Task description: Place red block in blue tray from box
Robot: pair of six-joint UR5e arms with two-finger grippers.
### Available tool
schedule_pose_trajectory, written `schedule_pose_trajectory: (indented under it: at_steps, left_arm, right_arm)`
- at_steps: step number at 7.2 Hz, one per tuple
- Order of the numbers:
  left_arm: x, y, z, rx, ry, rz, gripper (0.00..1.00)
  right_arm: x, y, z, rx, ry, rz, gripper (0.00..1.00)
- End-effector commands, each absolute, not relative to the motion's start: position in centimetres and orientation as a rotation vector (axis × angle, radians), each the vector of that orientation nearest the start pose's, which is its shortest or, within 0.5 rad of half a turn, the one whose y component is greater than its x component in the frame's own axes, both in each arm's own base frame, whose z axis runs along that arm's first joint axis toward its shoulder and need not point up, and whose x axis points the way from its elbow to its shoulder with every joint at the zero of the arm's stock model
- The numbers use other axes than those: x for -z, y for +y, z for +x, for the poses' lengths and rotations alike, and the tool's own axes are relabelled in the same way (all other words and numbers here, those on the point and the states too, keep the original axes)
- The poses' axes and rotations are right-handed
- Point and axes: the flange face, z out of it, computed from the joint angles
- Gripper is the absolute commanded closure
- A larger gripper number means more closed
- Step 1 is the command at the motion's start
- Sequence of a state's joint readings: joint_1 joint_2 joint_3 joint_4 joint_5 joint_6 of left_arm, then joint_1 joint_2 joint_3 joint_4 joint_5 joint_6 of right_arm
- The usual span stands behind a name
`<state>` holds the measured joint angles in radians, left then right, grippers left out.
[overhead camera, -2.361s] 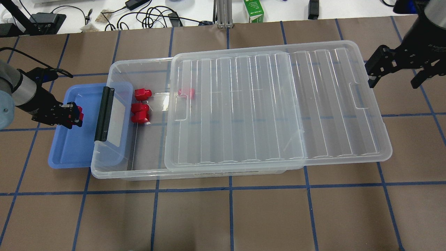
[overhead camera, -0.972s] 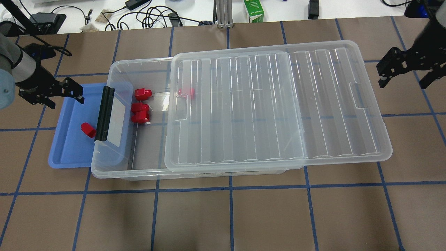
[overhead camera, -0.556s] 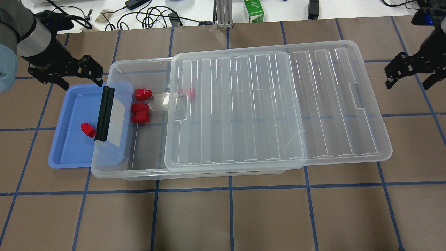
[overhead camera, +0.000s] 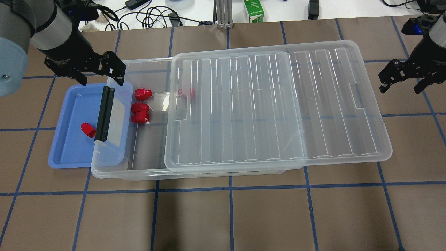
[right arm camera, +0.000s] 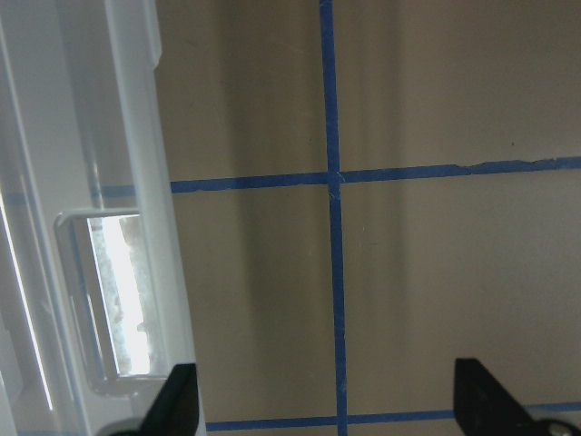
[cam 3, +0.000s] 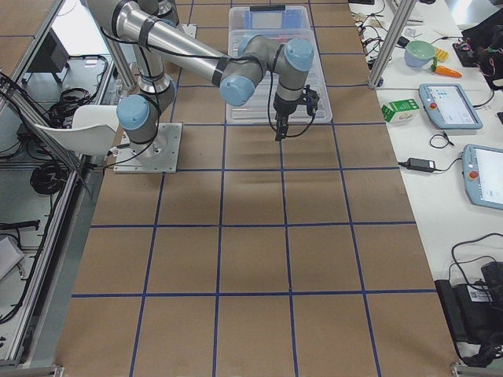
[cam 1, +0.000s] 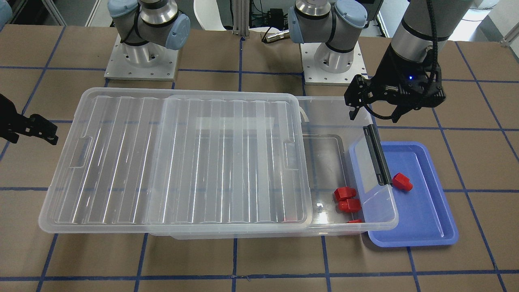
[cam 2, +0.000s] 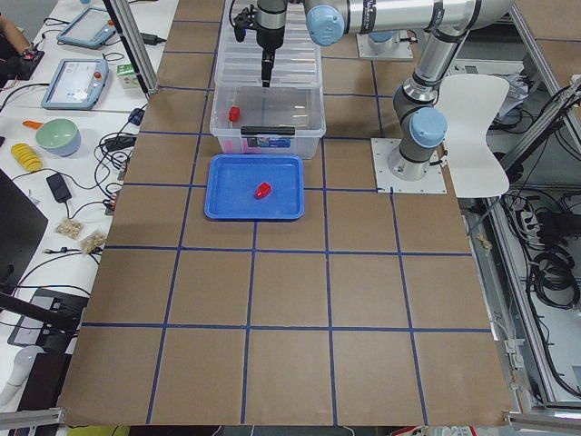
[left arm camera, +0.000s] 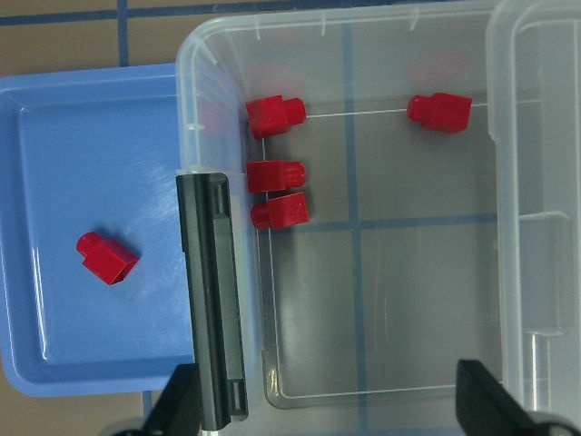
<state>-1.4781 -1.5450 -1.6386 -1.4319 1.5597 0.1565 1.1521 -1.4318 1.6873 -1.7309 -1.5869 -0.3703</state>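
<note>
Left hand [overhead camera: 102, 80], right hand [overhead camera: 399, 89]: both splayed.

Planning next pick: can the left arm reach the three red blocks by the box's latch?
Probably yes: the lid is slid aside, those red blocks lie uncovered, and the open left claw hovers over that end.

1 blk [overhead camera: 87, 129] in tray [overhead camera: 69, 148], 4 in box [overhead camera: 148, 153]
</note>
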Motion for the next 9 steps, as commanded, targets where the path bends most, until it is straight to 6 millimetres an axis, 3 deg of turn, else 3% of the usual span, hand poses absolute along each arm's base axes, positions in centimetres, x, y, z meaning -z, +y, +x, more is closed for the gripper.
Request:
schedule_pose_trajectory:
  at_steps: [1,3,7,8,9]
  left_arm:
    - [-49.3,-50.6,-9.1,0.144,3.129,0.123,0.0]
    - [-50.6,-50.9,-9.2,0.146,3.138,0.124,0.0]
    - [-50.7,-50.9,-9.2,0.142,3.143,0.122,0.0]
    - [-50.8,-50.8,-9.2,0.145,3.143,0.12,0.0]
    - [-50.7,-50.9,-9.3,0.143,3.144,0.117,0.0]
  right_arm:
    - [-34.8,-52.7,-9.1,-0.204,3.099,0.069,0.0]
    - [-34.6,-52.7,-9.2,-0.143,3.133,0.068,0.0]
    - [-34.1,-52.1,-8.0,-0.158,3.113,0.08,0.0]
    - [-34.4,-52.3,-7.4,-0.134,3.093,0.175,0.0]
    - [-34.3,-52.6,-6.2,-0.129,3.084,0.165,0.0]
